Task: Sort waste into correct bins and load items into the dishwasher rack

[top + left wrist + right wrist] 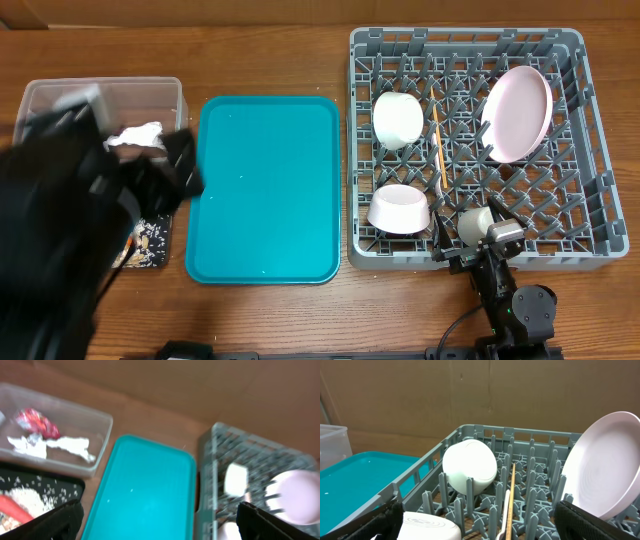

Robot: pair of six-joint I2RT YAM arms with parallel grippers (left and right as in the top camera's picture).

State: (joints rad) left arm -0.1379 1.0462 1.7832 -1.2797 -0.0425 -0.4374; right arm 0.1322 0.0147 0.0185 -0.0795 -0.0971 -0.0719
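L pincer (159, 519) & R pincer (479, 521) both wide open, nothing held.

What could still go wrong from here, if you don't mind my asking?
The plate leans on the pegs of the rack; a knock could tip it. The chopstick lies loose between the pegs and might slip through the grid. White specks on the teal tray may be missed rice.
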